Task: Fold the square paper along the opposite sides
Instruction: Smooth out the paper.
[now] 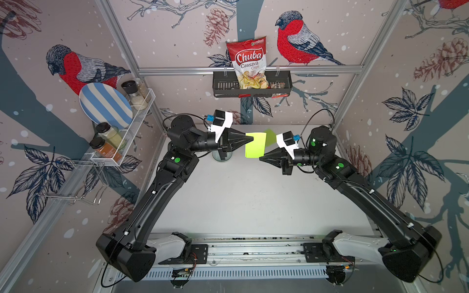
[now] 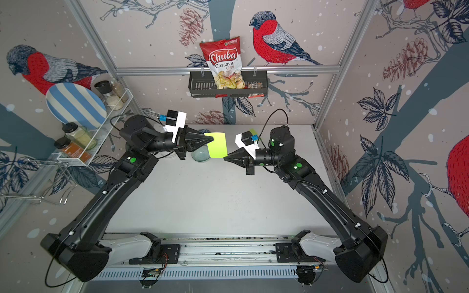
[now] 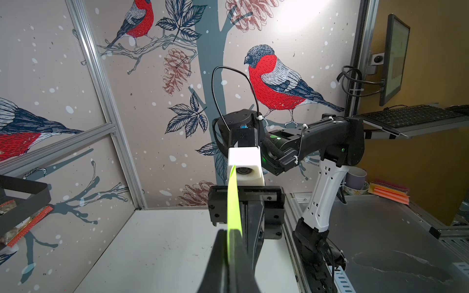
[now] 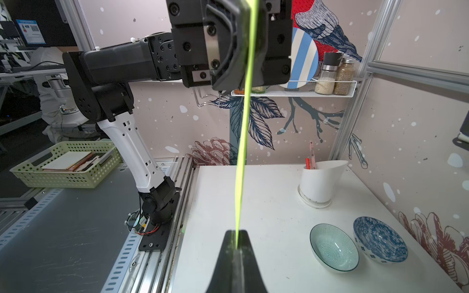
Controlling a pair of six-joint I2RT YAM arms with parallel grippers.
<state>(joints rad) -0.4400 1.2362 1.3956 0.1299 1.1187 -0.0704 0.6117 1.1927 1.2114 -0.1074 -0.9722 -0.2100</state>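
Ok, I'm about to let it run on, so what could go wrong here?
Left gripper and right gripper are both shut on the paper, at opposite corners, in mid-air: moving apart could tear it. Each pinches only the edge, so a corner may slip free. If dropped, it could land on the bowl nearby.

Two end effectors (image 1: 252, 139) (image 1: 260, 158), two bowls (image 4: 334, 247) (image 4: 380, 239) (patterned)

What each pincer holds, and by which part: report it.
The green paper, in the air: left pincer grips near one corner, right pincer the diagonally opposite corner.
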